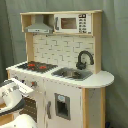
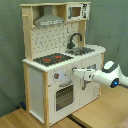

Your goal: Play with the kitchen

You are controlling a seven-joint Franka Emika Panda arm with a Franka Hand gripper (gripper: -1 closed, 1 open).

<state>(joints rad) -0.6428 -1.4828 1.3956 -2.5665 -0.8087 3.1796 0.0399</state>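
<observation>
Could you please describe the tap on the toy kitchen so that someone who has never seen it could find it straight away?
Start at the toy kitchen, white and light wood, and find its countertop. In the first exterior view the sink lies to the right of the black-red hob. The tap stands behind the sink: the only black, arched piece rising from the counter.

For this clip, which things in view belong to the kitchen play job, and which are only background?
Belongs to the job:
- toy kitchen: hob, tap, sink, oven door, hood, microwave
- end effector, near the kitchen's front knobs

Just background:
- grey curtain
- wooden tabletops
</observation>
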